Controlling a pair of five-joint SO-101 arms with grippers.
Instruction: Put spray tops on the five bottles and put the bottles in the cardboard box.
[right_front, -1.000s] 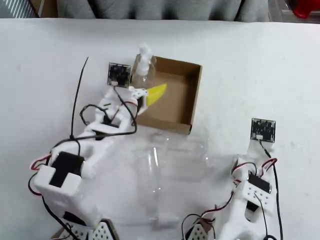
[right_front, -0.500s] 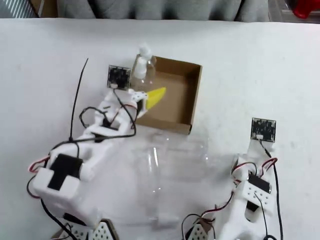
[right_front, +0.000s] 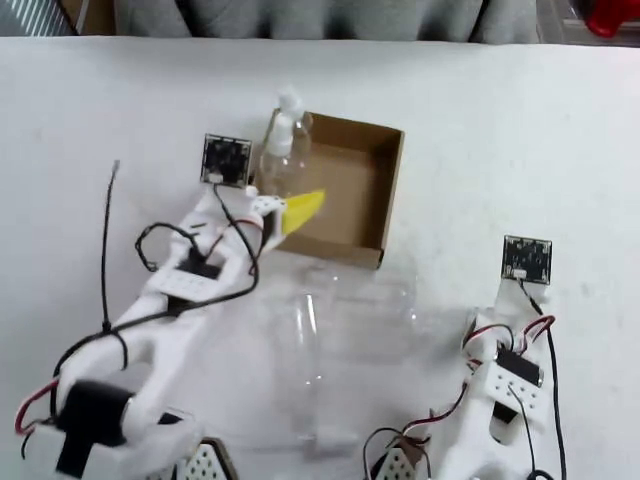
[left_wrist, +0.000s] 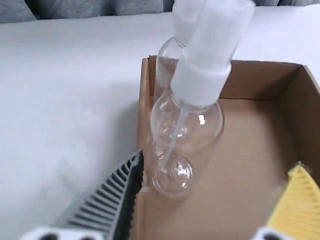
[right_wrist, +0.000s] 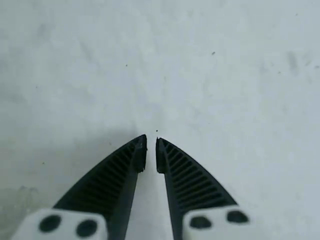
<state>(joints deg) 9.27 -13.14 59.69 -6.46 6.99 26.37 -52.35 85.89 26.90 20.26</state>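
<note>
Two bottles (left_wrist: 186, 122) at box (left_wrist: 250, 165) corner, rear one half-hidden.

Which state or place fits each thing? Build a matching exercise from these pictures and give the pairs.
Things:
1. left end effector
2. right end effector
3. bottle with spray top
4. cardboard box

States or places:
a. shut, over the bare table
b. standing inside a container
c. open, at the box's edge
d. resting on the table, top open

Pairs: 1-c, 2-a, 3-b, 4-d
</note>
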